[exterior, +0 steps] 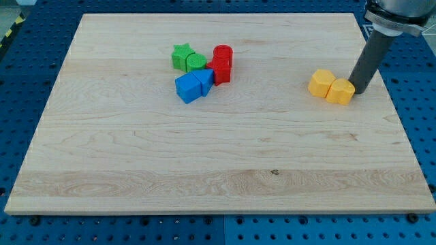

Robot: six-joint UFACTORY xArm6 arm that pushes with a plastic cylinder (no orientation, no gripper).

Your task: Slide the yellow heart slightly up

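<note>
Two yellow blocks sit touching each other at the view's right side of the wooden board (204, 156). The right one looks like the yellow heart. The left one is a blunter, many-sided yellow block. My dark rod comes down from the view's top right corner. My tip (359, 91) rests on the board right against the right side of the right yellow block.
A cluster stands at the view's upper middle: a green star (181, 56), a green round block (196, 62), a red cylinder (223, 55), a red block (219, 71) and two blue blocks (187, 88) (204, 81). The board's right edge (392, 102) is near my tip.
</note>
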